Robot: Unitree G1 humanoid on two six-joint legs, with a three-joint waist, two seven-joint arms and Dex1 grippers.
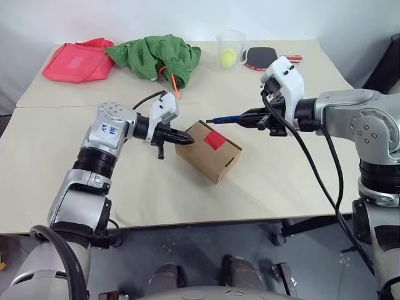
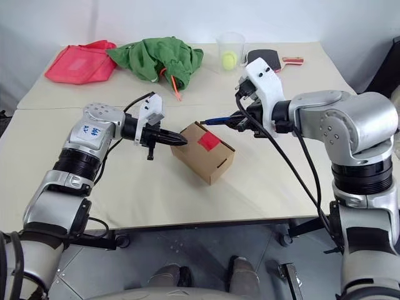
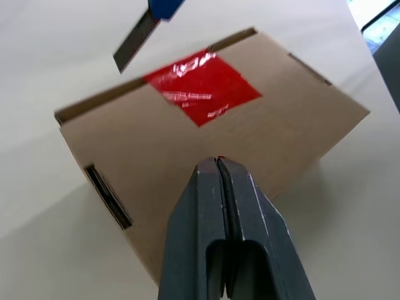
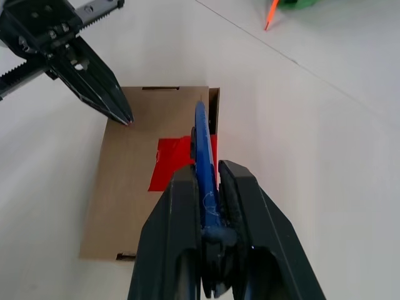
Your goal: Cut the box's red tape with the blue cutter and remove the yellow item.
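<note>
The brown box (image 1: 211, 150) bears a red tape (image 1: 214, 140) square on top. The closed left gripper (image 1: 187, 139) is at its top face. The cutter (image 1: 228, 117) is clamped in the right gripper (image 1: 250, 117), levelled just above the tape.

You're looking at a lab-style test room: a plain white wall (image 1: 187, 15), beige tabletop (image 1: 62, 144), caster-footed frame (image 1: 275, 236), grey floor (image 1: 206, 240).

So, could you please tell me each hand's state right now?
Left hand: closed, holding nothing.
Right hand: closed on the thin blue pen-shaped cutter.
</note>
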